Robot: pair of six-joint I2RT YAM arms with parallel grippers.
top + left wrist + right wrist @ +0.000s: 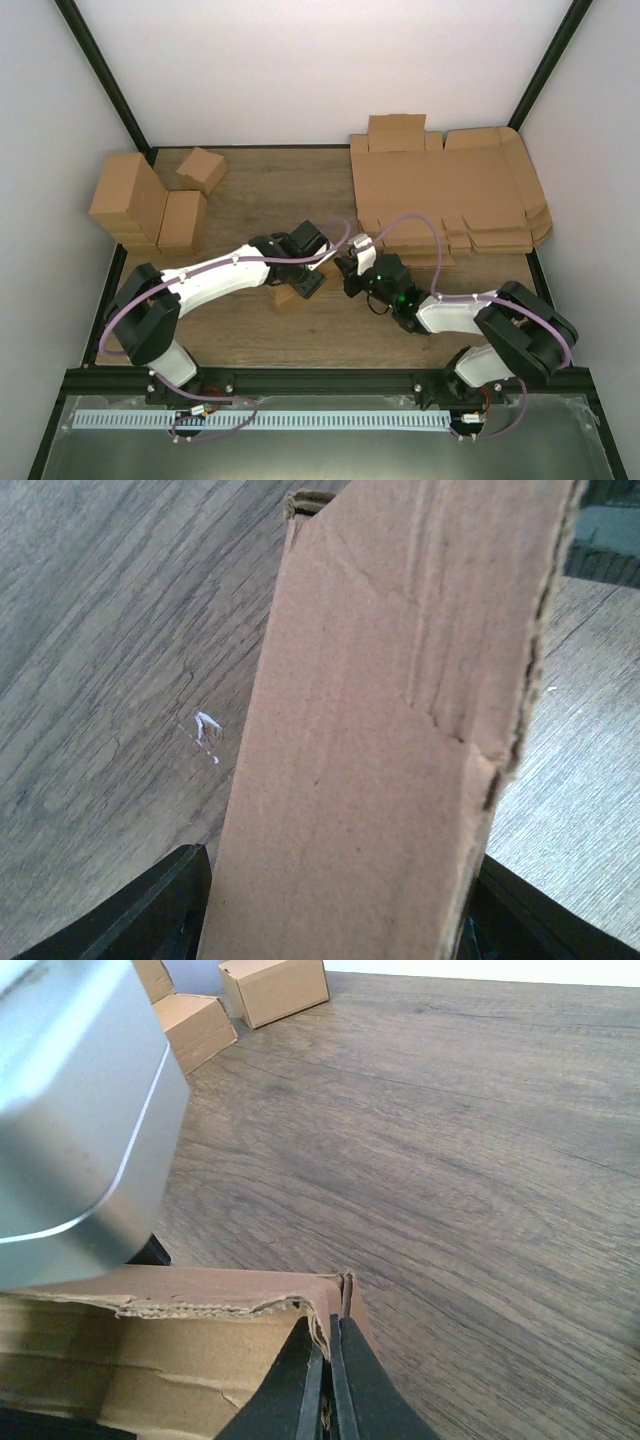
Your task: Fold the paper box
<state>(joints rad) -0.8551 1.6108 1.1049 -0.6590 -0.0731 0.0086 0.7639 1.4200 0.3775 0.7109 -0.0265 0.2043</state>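
We judge the fold well under way but not finished. The paper box is no flat sheet any more. It stands as a long, narrow shape near the middle of the table, between the two arms, with its sides already raised.

The left gripper has it across its width. In the left wrist view the cardboard fills the whole gap between the two black fingers, so we take them to be clamped on the box. The right gripper has its fingers pressed together, their tips at the corner of one end of the box. We cannot tell whether a thin edge of cardboard is nipped between them or whether they merely push against it.

At that end the top edge looks ragged and the corner seam stands slightly apart, so we think the end flaps and tabs are not yet tucked in. Closing the ends and the lid seems to be what is left.

At the back right lies a pile of flat sheets, and at the back left a group of made-up boxes.
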